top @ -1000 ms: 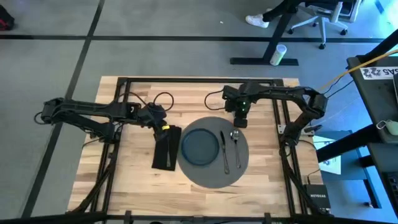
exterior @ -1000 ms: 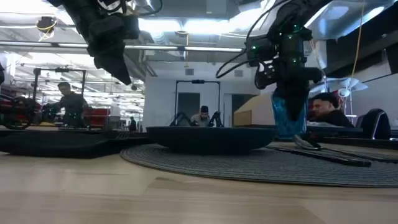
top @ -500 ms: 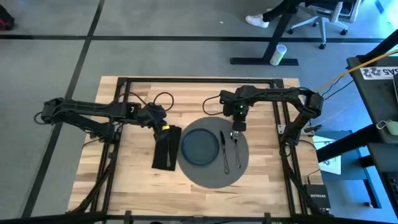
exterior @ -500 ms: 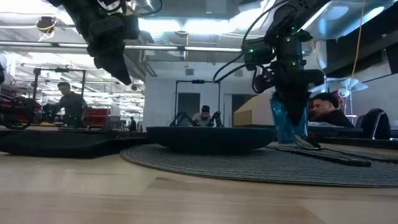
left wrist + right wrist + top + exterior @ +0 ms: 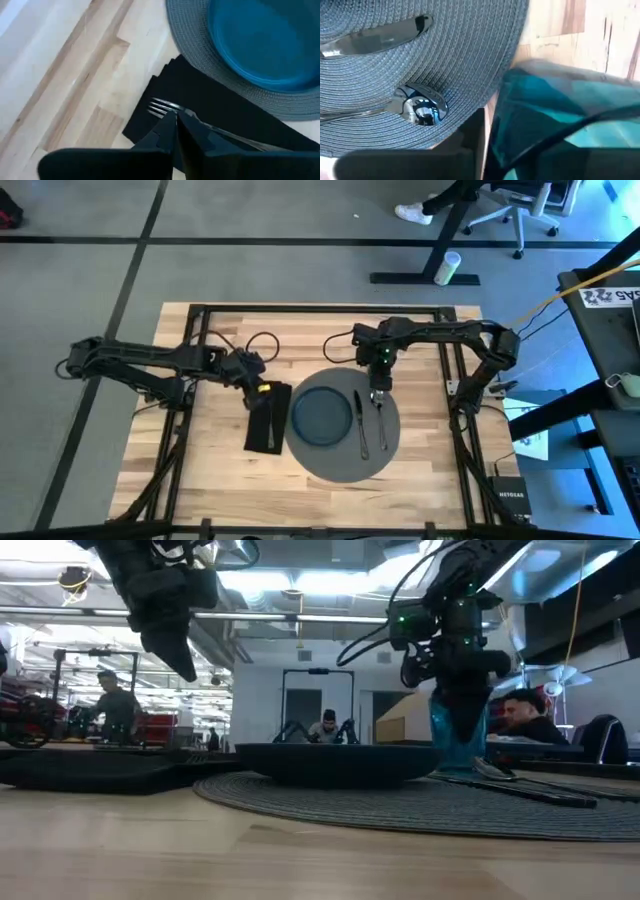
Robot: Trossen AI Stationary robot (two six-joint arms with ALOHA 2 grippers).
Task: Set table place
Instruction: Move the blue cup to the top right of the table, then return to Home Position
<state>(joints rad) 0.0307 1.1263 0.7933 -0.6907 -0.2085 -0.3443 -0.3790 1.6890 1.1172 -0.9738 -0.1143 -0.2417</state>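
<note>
A round grey placemat [image 5: 345,465] lies on the wooden table [image 5: 220,470] and bears a dark blue plate [image 5: 320,417], a knife [image 5: 361,425] and a spoon [image 5: 380,415]. Left of the mat lies a black napkin [image 5: 268,430] with a fork [image 5: 165,106] on it. My left gripper [image 5: 176,120] hangs shut above the napkin's far end and touches nothing. At the mat's far right edge, my right gripper [image 5: 380,383] is shut on a teal cup [image 5: 458,740]. My right gripper holds the teal cup by its upper part [image 5: 520,100], coming from above with fingers pointing down. A dark finger [image 5: 465,710] shows through the cup's see-through wall. The cup stands upright at the placemat's far edge, beside the spoon's bowl [image 5: 420,106]; whether its base rests there I cannot tell.
Black rails [image 5: 320,308] run along the table's edges, and cables lie at its far side [image 5: 262,340]. Bare wood shows near the front left [image 5: 210,480]. People and desks show in the room beyond the table.
My right gripper has carried the teal cup toward the table's near edge and a little left, and has come down, so the cup now stands low at the placemat's far edge by the spoon. The cup has stayed upright.
</note>
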